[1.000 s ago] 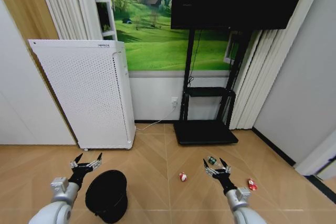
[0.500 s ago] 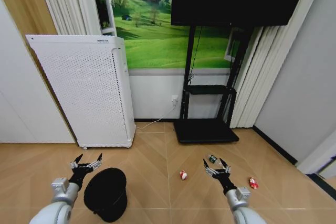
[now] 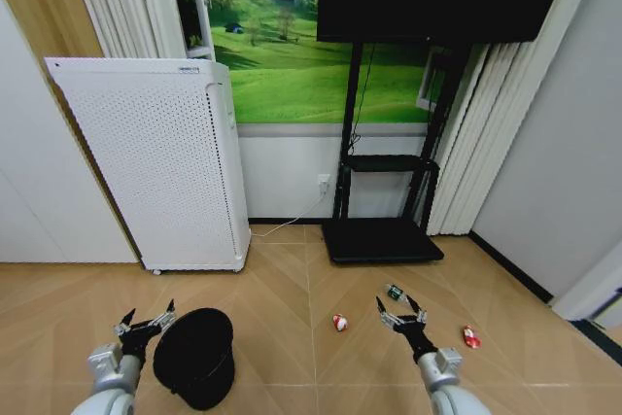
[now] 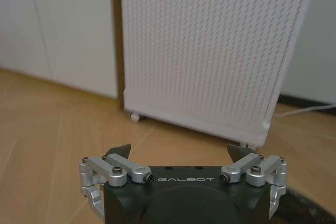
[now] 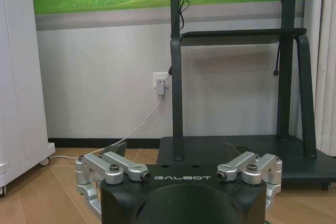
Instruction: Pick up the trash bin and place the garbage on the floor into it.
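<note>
Lower left of the head view, the left gripper [image 3: 146, 321] hangs with its fingers spread wide and nothing between them, just beside the small round black plastic trash bin [image 3: 195, 358], which stands on the pale herringbone wood floor [image 3: 282, 289] in front of the tall white perforated appliance [image 3: 155, 162]. Lower right, the right gripper [image 3: 400, 312] is splayed just as wide and equally empty, above the floor among the litter: a red-and-white wrapper [image 3: 338, 323] just to its left in the frame, the small clear bottle with a green label [image 3: 394, 293] right at its fingertips, and a second red-and-white wrapper [image 3: 469, 338] off to its right. The bin comes first, I'd say: bring the left jaws squarely over the near rim and bite the wall firmly, or that light, tapered tub may tip.
</note>
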Available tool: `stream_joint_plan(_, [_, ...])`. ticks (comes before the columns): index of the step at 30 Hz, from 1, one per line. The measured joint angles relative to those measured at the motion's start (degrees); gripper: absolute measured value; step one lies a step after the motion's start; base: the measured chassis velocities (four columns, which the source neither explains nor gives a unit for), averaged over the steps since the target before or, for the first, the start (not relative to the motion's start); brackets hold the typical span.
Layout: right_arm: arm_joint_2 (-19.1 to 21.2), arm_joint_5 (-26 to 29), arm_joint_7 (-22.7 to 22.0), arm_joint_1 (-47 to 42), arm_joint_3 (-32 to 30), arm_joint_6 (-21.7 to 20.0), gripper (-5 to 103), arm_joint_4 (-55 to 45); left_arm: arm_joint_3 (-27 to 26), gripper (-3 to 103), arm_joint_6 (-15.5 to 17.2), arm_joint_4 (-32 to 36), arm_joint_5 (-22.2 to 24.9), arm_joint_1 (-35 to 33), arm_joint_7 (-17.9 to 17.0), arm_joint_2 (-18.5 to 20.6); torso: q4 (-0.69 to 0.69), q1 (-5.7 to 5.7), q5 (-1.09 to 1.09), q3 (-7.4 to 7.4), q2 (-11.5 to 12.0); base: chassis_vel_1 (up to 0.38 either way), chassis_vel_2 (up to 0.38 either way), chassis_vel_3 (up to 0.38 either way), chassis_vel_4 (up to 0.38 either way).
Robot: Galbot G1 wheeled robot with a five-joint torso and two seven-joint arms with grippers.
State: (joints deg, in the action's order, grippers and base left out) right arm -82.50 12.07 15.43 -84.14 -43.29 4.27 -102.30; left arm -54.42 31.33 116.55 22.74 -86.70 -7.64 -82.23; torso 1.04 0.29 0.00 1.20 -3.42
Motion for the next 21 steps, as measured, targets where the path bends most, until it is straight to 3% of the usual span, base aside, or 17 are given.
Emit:
stream_joint_plan(1, [0.00, 0.00, 0.00, 0.00, 0.00, 0.00, 100, 0.00, 0.00, 100, 0.00, 0.00, 0.00, 0.00, 0.00, 0.00, 0.00, 0.00, 0.00, 0.00, 0.00, 0.000, 0.000, 0.000, 0.000])
stream_joint_plan(3, [-0.06, -0.12, -0.10, 0.13, 0.07, 0.00, 100, 0.03, -0.11, 100, 7.21, 0.03, 3.38, 0.12, -2.61, 0.69, 0.00, 0.03, 0.00, 0.07, -0.09, 0.000, 0.000, 0.000, 0.000])
stream_joint_plan(7, [-0.02, -0.15, -0.21, 0.24, 0.04, 0.00, 100, 0.21, 0.10, 100, 10.92, -0.74, 6.78, 0.70, -4.45, 1.28, 0.00, 0.05, 0.00, 0.14, -0.18, 0.000, 0.000, 0.000, 0.000])
stream_joint_plan(21, [0.10, -0.31, -0.73, 0.21, -0.26, 0.44, 100, 0.92, 1.05, 101, 11.26, -5.48, 6.44, 1.86, -5.96, 1.66, 0.00, 0.10, 0.00, 0.32, -0.42, 0.000, 0.000, 0.000, 0.000])
